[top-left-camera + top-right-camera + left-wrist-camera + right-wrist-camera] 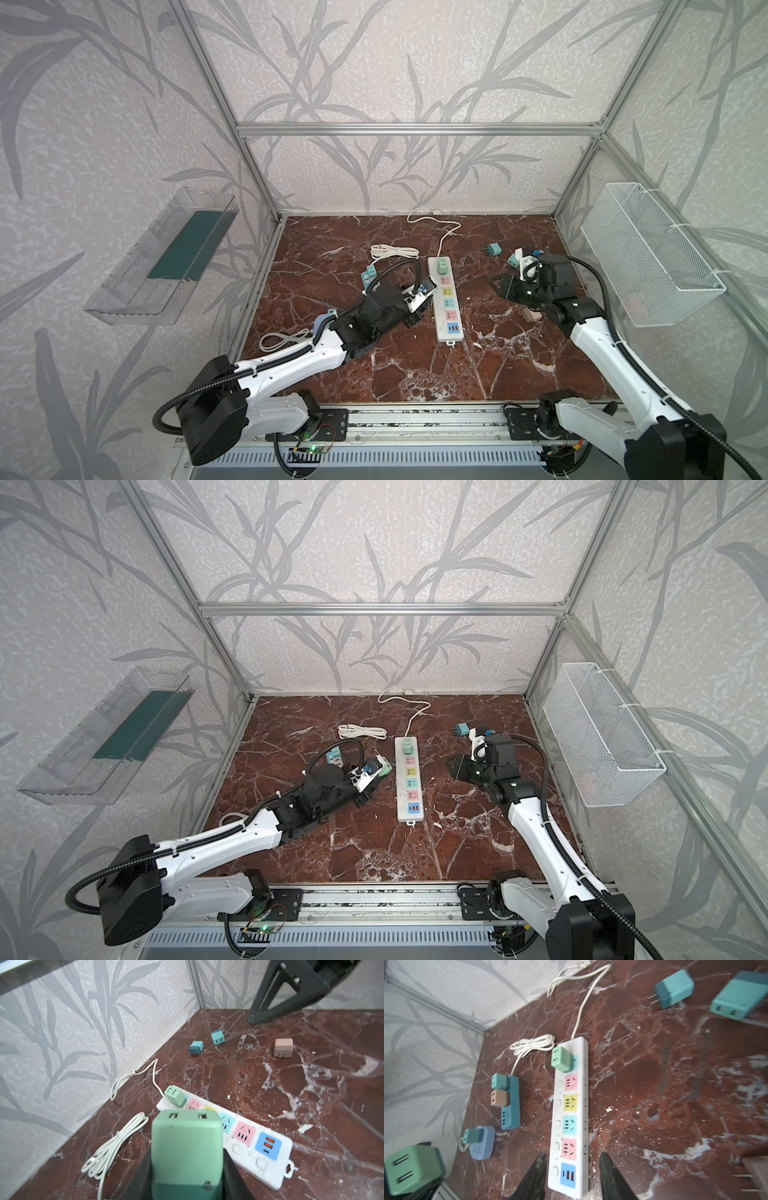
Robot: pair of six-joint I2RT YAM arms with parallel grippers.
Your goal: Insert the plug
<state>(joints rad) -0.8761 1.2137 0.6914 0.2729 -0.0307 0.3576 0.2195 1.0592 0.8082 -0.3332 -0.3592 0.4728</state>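
Gripped green plug [186,1142] in left gripper [186,1165], poised just left of power strip [446,309], laid lengthwise near-to-far. Held right gripper [572,1154] empty, jaws apart, right of strip, farther off.

power strip [276,1169]: white, flat, 1 socket occupied | plug [186,1147]: mint-green, clamped between jaws, beside it

I see a glossy table [415,374], marble-patterned in red-brown with white veins. The strip [247,1152] is smooth white plastic, a little scuffed. The plug [186,1147] looks like matt green plastic. The basket [648,253] is white wire mesh, the tray [141,266] clear plastic, the frame [415,129] brushed metal, and the walls [374,62] rough-textured.
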